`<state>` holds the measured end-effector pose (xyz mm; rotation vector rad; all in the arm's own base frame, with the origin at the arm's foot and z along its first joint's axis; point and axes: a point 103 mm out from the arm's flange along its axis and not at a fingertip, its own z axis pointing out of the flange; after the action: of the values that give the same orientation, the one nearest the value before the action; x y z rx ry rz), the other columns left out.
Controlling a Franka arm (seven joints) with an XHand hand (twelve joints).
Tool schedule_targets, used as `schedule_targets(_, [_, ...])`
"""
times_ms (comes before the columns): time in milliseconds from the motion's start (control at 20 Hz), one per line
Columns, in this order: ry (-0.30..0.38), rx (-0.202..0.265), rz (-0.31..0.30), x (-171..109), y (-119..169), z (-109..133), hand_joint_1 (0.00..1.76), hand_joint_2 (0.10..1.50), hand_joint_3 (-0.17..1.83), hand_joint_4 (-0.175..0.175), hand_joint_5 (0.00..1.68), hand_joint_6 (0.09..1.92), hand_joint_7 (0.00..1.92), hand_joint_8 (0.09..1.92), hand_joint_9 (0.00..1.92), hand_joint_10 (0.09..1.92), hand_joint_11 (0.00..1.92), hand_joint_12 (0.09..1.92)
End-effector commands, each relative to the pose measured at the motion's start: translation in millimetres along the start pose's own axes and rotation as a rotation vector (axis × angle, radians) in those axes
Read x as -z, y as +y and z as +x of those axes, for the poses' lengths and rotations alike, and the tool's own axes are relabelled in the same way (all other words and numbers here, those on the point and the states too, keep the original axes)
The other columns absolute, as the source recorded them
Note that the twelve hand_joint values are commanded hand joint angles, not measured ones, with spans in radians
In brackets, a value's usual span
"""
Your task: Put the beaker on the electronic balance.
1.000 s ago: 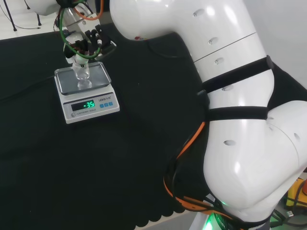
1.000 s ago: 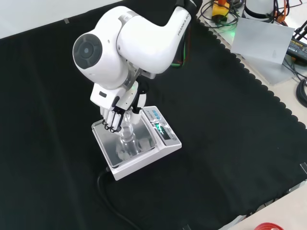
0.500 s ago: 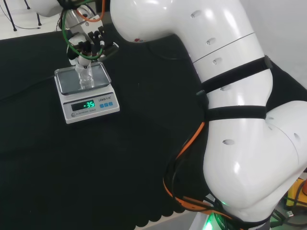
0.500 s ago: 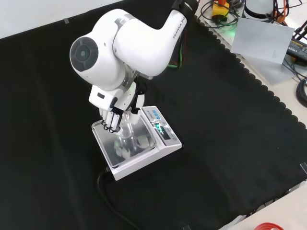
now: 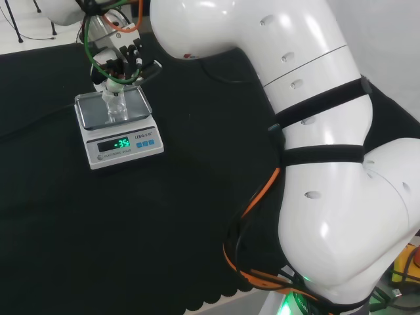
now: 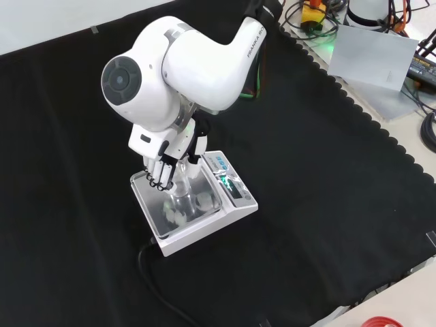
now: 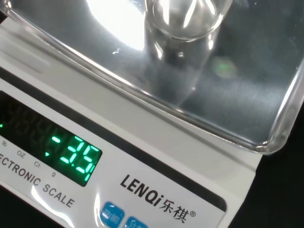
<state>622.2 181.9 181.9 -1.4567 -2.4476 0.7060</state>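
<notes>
A small clear glass beaker stands upright over the steel pan of the white electronic balance, near the pan's middle. The black and white hand is directly above it, fingers curled round the beaker's top. In the front view the hand reaches down from under the arm's big white link, and the beaker hangs below its fingers over the balance. The wrist view shows the beaker close above the shiny pan of the balance. Whether its base rests on the pan I cannot tell.
The balance's black cable trails off its near-left corner across the cloth in the front view. The cloth's scalloped edge runs down the right, with a grey plate and wires beyond it. Green and orange cables loop above the hand.
The arm's upper link has shifted slightly left in the front view, and the hand has edged a little over the pan. The beaker stays upright in the hand.
</notes>
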Motion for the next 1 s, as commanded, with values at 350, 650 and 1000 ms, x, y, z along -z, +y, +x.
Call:
schedule_targets(350, [0.016, 0.002, 0.012, -2, -3, 0, 0.96, 1.20, -0.16, -0.121, 0.60, 1.12, 0.41, 0.91, 0.63, 0.86, 0.58, 1.33])
schedule_targets(650, [-0.008, -0.009, 0.038, -3, -13, -7, 0.77, 0.94, -0.17, -0.051, 0.07, 0.34, 0.02, 0.44, 0.05, 0.78, 0.16, 1.45])
schedule_targets(1000, [0.007, -0.024, -0.060, 4, -31, -15, 0.75, 0.83, -0.14, 0.046, 0.00, 0.09, 0.00, 0.09, 0.00, 0.09, 0.00, 1.34])
